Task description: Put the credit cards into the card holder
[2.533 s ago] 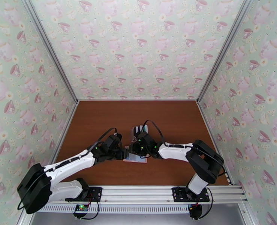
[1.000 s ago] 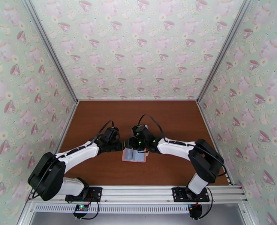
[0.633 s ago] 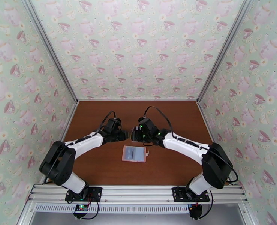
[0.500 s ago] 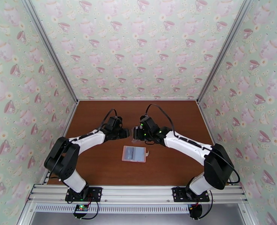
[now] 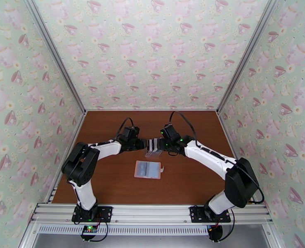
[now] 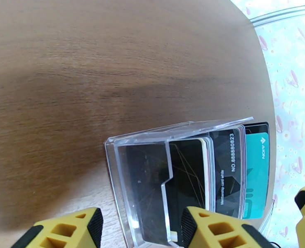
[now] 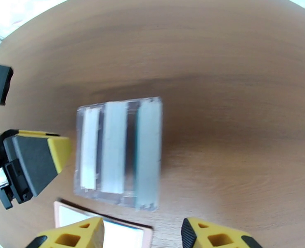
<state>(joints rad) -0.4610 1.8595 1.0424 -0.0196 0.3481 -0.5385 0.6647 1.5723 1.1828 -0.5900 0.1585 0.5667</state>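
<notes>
The card holder (image 5: 148, 169) lies open on the brown table, grey-blue pockets up, with a pink rim; its corner (image 7: 107, 226) peeks in at the bottom of the right wrist view. The credit cards (image 6: 230, 170) stand on edge in a clear plastic rack (image 5: 154, 148) just beyond it: two black ones and a teal one (image 6: 257, 168). My left gripper (image 5: 142, 144) is open at the rack's left side, and my right gripper (image 5: 162, 146) is open at its right side. Neither holds anything. From the right wrist the cards' top edges (image 7: 113, 147) show as pale strips.
The table (image 5: 111, 182) is walled on three sides by teacup-patterned panels. The metal rail (image 5: 152, 213) with the arm bases runs along the near edge. Bare wood lies to the left, right and behind the rack.
Both grippers have left the card holder and moved toward the back, ending on either side of the rack. The card holder now lies uncovered and open.
</notes>
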